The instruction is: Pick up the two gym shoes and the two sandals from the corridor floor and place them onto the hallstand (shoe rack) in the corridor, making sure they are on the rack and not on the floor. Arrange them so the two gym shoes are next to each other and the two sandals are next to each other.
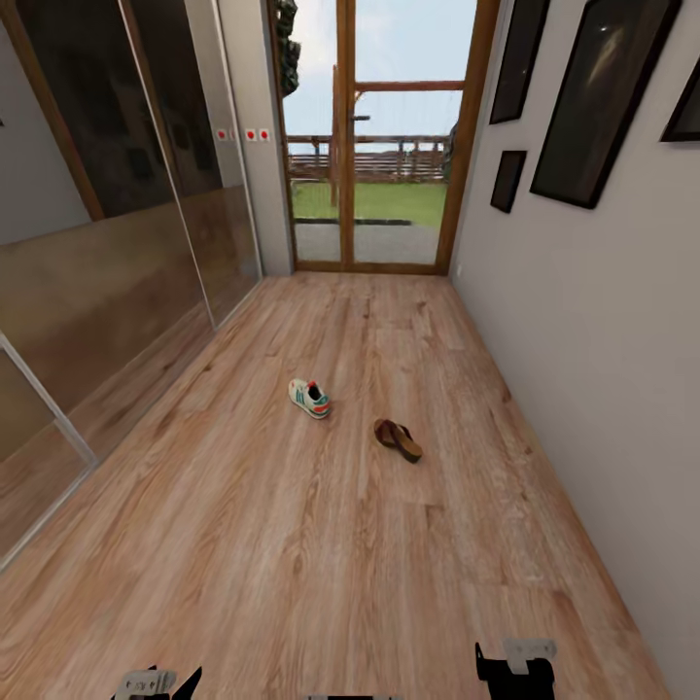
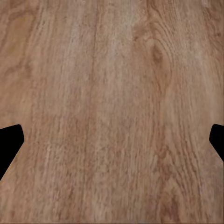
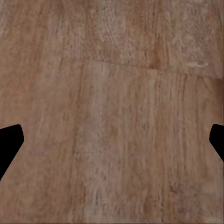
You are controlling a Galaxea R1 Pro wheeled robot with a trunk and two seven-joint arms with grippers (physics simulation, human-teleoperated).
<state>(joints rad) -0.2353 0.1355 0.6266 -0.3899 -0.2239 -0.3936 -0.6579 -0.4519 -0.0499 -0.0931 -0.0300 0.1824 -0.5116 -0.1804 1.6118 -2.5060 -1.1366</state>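
Both sets of jaws hang released over bare corridor floor point(image 1: 292, 544); well ahead lie one gym shoe point(image 1: 309, 398) and one sandal point(image 1: 398, 439), apart.

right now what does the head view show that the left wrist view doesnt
Head view alone: a white lace-up gym shoe with green stripes and a dark brown leather sandal lying apart on the floor, plus the glass door at the corridor's end and dark framed pictures on the wall. Left wrist view alone: the left gripper's black fingertips spread wide, nothing between them. Both: light brown wood-grain plank floor.
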